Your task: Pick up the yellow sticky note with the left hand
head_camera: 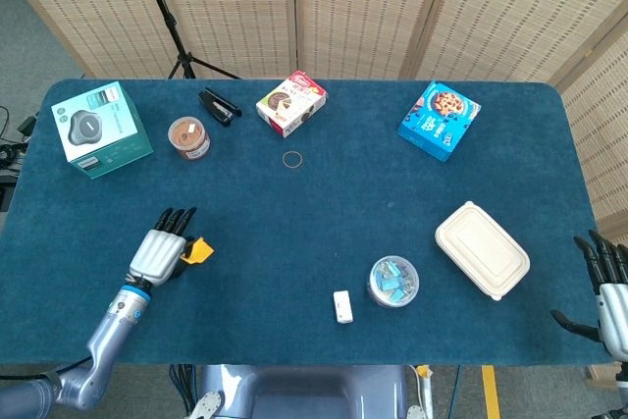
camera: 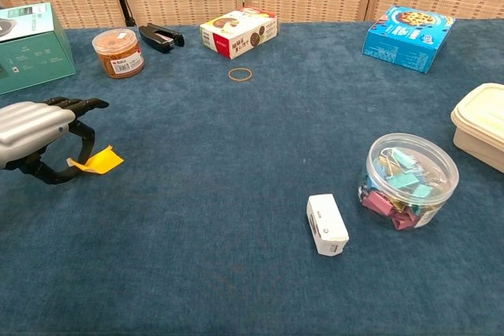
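Observation:
The yellow sticky note is at the near left of the blue table, bent and tipped up off the cloth. My left hand pinches its left edge between the thumb and a finger, with the other fingers stretched over it. My right hand hangs off the table's right edge with its fingers spread and nothing in it; the chest view does not show it.
Along the back stand a green box, an orange jar, a black stapler, a snack box and a blue cookie box. A rubber band, a clip tub, a white block and a lidded container lie nearer.

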### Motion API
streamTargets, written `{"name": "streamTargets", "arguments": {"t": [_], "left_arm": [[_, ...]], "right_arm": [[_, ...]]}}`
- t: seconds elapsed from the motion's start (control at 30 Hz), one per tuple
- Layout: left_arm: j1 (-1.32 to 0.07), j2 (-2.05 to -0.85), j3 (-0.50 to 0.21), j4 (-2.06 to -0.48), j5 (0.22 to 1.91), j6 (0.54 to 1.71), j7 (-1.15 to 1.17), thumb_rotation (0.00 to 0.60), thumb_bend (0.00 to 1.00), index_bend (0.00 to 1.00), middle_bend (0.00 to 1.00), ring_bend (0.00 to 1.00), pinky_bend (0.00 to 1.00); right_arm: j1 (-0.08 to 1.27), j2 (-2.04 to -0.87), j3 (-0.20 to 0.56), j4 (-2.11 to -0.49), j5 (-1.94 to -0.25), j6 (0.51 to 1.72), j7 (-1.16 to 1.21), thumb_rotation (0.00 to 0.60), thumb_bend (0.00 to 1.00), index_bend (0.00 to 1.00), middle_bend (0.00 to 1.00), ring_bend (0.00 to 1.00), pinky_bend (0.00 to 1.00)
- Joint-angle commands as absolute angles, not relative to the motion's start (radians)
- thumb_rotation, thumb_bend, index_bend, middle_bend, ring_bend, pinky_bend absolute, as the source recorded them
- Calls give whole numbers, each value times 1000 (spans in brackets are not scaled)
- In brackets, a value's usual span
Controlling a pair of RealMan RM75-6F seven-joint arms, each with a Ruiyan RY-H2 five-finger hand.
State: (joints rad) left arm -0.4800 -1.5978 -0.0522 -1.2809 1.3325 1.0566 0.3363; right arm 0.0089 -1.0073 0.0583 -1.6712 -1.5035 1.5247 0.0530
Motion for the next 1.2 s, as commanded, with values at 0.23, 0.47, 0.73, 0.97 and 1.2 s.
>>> {"name": "streamTargets", "arguments": {"t": [0.23, 0.47, 0.73, 0.97, 1.2], "left_arm": [[-508, -1587, -86, -1325, 1309, 1057, 393, 600, 684, 717, 0, 0, 0], [-566, -1598, -143, -1360, 1254, 1019, 455, 600, 685, 719, 0, 0, 0], [-636, -1615, -213, -1408, 1194, 1011, 528, 600, 687, 719, 0, 0, 0], [-662, -1595, -245, -1483, 1165, 1050, 570, 600, 675, 717, 0, 0, 0], [-633, -1549, -219, -1530, 1172, 1090, 535, 600, 520, 405, 0, 0, 0]], "right_arm": [[9, -1007, 58, -1671, -1502, 1523, 52, 600, 0, 0, 0, 0, 0], [12, -1009, 60, -1669, -1495, 1517, 50, 600, 0, 0, 0, 0, 0], [15, -1010, 63, -1663, -1486, 1508, 53, 600, 0, 0, 0, 0, 0], [16, -1010, 64, -1660, -1480, 1505, 58, 600, 0, 0, 0, 0, 0], [14, -1009, 62, -1664, -1488, 1510, 57, 600, 0, 0, 0, 0, 0]]}}
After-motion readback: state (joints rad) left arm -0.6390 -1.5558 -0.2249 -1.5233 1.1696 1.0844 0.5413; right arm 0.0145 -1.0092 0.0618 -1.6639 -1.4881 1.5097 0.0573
